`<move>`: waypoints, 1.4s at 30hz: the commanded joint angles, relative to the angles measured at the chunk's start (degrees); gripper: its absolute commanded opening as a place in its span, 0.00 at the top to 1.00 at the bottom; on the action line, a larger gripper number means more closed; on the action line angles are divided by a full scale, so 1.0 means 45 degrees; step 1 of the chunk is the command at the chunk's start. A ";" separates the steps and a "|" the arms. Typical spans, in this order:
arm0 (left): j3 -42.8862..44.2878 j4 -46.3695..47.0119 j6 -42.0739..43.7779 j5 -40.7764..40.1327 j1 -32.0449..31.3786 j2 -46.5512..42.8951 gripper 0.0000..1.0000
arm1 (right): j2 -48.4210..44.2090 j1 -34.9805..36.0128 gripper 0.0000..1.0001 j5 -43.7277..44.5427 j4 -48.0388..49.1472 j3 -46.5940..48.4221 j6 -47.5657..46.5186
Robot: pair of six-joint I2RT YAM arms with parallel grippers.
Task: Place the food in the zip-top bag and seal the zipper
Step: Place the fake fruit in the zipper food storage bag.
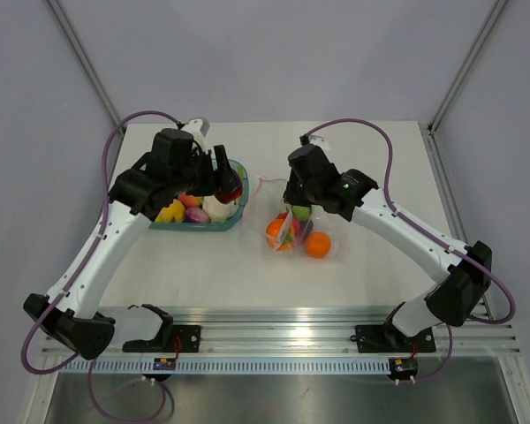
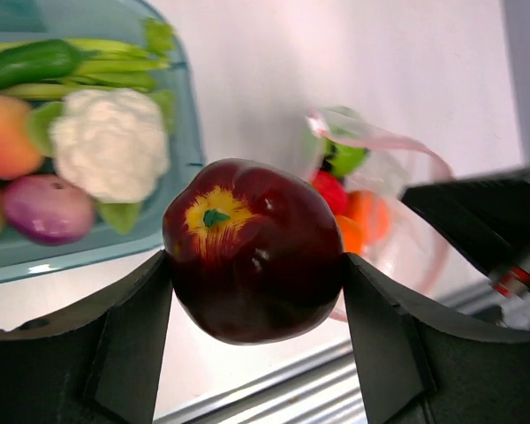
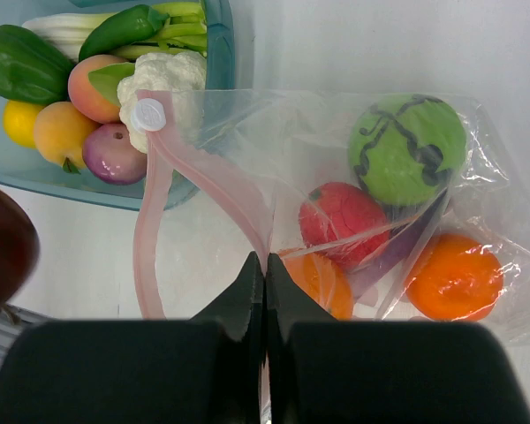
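White desk (image 1: pixel 212 265) inside a grey-walled cell, arms rooted at the 6 o'clock edge. Left tool (image 2: pixel 256 265) pinches a dark red apple (image 2: pixel 252 247) across its widest part, held in the air over the 3 o'clock rim of the teal tray (image 1: pixel 234 216) and not yet at the bag. Right tool (image 3: pixel 265 274) is pressed together on the zipper (image 3: pixel 155 221), lifting one lip of the zip-top bag (image 3: pixel 274 132), which lies just at 3 o'clock of the tray. Risks: the apple looks big for the mouth loop and only one lip is held, so it may catch the pink strip, fold the mouth shut or bounce onto the desk. The slick round skin could also slip from the pads on release. A push on the thin film could drag the bag, or tip out the orange ball (image 3: pixel 318 278) sitting right by the mouth. Bag holds a green ball with dark lines (image 3: pixel 408 150), a red piece (image 3: pixel 340 216), two orange balls and a purple sliver I can't identify. Tray holds cauliflower (image 3: pixel 163 79), green pepper (image 3: pixel 22 66), peach (image 3: pixel 97 88), purple onion (image 3: pixel 113 152), a yellow piece (image 3: pixel 18 119) and green stalks — plenty left to move.
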 commanded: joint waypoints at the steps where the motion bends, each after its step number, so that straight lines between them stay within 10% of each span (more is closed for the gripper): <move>1: -0.0428 0.1210 -0.0668 0.1771 -0.0619 -0.0459 0.47 | -0.0057 -0.0048 1.00 0.0132 0.0429 0.0356 0.0019; 14: -0.1172 0.2794 -0.1273 0.2477 -0.1986 0.1453 0.43 | -0.0369 -0.0048 1.00 -0.0083 0.0507 0.0239 0.0273; 18: -0.0354 0.2641 -0.1236 0.2342 -0.2318 0.2508 0.01 | -0.0525 -0.0048 1.00 0.0014 0.0507 0.0161 0.0293; 25: 0.0235 0.1274 -0.0416 0.1131 -0.2397 0.1340 0.04 | -0.0858 -0.0048 1.00 0.0327 0.0351 -0.0093 0.0254; 32: -0.1520 0.1506 -0.1077 0.0622 -0.1910 -0.0517 0.38 | -0.0858 -0.0048 1.00 0.0191 0.0448 -0.0132 0.0312; 37: -0.2967 0.2229 -0.1585 0.1032 -0.1538 -0.0344 0.20 | -0.1013 -0.0048 1.00 0.0171 0.0488 -0.0230 0.0313; 42: -0.3612 0.2833 -0.1782 0.1224 -0.1538 0.0477 0.25 | -0.1189 -0.0067 1.00 0.0210 0.0429 -0.0289 0.0293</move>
